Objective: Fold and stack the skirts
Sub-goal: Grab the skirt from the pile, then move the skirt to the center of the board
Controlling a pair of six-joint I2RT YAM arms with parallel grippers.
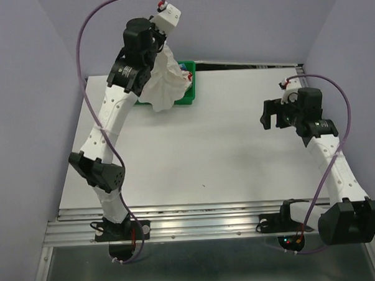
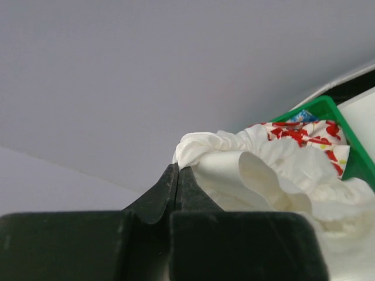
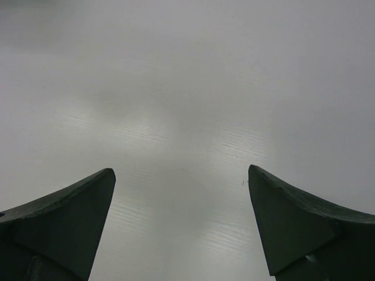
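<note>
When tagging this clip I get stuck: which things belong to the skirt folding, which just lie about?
Job: plain white ruffled cloth skirt, pinched in the left fingers; white cloth skirt with red flowers.
Lying about: green plastic tray.

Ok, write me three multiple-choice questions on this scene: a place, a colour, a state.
1. Where does the flowered skirt lie?
A) in the green tray
B) on a shelf
C) hanging from the wall

2. What colour is the plain skirt held by the left fingers?
A) red
B) white
C) blue

3. How do the right fingers stand?
A) shut on cloth
B) shut on nothing
C) open

Answers: 1 A, the tray's green walls stand around it; 2 B, white cloth hangs from the shut fingers; 3 C, they stand wide apart above the table.
</note>
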